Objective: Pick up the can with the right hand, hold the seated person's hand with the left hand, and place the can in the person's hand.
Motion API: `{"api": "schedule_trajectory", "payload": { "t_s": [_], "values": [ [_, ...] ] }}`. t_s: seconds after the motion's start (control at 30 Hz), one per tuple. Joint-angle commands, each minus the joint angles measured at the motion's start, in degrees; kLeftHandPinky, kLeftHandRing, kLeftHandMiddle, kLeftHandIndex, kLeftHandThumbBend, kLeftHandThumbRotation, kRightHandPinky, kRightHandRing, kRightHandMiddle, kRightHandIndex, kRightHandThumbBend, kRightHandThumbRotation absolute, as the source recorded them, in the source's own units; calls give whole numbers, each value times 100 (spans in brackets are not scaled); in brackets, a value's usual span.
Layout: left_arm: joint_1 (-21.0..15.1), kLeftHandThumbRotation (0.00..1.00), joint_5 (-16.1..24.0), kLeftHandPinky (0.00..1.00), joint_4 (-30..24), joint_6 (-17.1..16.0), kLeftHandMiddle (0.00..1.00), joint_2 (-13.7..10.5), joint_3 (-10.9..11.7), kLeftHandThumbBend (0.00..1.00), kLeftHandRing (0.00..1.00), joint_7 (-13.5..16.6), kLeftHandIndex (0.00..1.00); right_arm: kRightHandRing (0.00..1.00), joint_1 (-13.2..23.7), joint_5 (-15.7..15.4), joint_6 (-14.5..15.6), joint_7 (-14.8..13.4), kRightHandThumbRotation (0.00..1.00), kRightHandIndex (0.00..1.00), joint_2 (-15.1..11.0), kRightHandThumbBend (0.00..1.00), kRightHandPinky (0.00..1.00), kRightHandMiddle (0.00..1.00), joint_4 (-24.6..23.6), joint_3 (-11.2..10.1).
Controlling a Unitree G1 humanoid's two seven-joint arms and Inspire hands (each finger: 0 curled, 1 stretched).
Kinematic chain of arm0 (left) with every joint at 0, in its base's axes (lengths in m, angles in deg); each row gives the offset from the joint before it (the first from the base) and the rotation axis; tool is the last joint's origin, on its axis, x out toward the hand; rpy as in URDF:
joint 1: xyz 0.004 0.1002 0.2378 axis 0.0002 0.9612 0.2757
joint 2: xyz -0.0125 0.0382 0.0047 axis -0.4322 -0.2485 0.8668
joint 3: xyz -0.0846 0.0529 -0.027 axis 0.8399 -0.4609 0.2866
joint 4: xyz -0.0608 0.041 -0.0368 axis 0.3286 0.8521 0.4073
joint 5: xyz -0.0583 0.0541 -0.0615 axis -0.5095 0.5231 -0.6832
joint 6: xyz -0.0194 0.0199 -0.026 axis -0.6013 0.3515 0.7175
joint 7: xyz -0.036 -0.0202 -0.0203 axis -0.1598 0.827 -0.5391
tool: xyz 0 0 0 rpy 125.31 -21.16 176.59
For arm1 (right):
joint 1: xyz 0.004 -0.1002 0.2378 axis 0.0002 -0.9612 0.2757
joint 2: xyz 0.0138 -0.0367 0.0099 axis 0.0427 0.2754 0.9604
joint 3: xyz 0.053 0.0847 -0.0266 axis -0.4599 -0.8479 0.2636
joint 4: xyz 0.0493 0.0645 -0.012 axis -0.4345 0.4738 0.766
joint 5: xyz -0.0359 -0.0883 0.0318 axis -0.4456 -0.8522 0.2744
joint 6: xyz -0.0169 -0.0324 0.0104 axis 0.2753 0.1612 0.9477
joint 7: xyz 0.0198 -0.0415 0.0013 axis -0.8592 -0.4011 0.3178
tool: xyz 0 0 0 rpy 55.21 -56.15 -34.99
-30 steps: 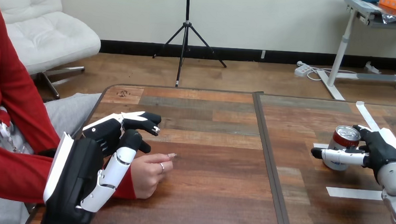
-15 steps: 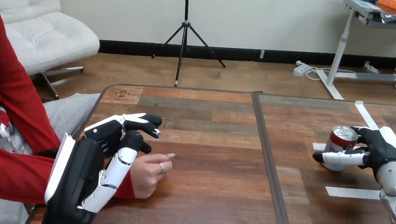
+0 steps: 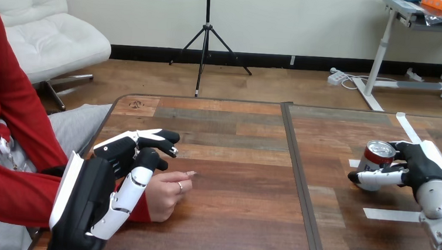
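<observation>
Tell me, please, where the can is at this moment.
In the head view, the can is at the right side of the table, upright in the curled fingers of the right hand, just beyond a white tape strip.

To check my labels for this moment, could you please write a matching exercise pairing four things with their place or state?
1 can
2 left hand
3 person's hand
4 nearest tape strip

a white, lying flat
b loosely curled on the table
c gripped by the right hand
d black with white shells, at the view's left

Pairs: 1-c, 2-d, 3-b, 4-a
</observation>
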Motion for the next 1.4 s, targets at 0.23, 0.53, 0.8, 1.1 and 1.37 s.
{"api": "schedule_trajectory", "payload": {
  "t_s": [0.23,0.53,0.8,1.1,1.37],
  "values": [
    [-145,82,-12,57,-275,-4,69,-26,32,47,71,39,52,72,157,31,-303,-238,2,74,89,72,64,75,-50,-58],
    [-133,81,-3,56,-274,-10,69,-15,29,47,71,52,52,64,159,156,-372,-309,0,69,119,69,56,69,-49,-150],
    [-120,81,-16,56,-283,-7,69,-6,14,46,71,59,52,61,154,136,-422,-414,0,66,130,69,53,66,-57,-135],
    [-117,81,-32,57,-287,-2,70,-16,11,47,72,48,52,59,150,176,-487,-435,0,61,155,68,52,63,-57,-206],
    [-115,81,-16,57,-283,-11,69,-26,27,47,72,54,52,56,144,153,-541,-525,0,57,173,69,48,59,-64,-196]
  ]
}}
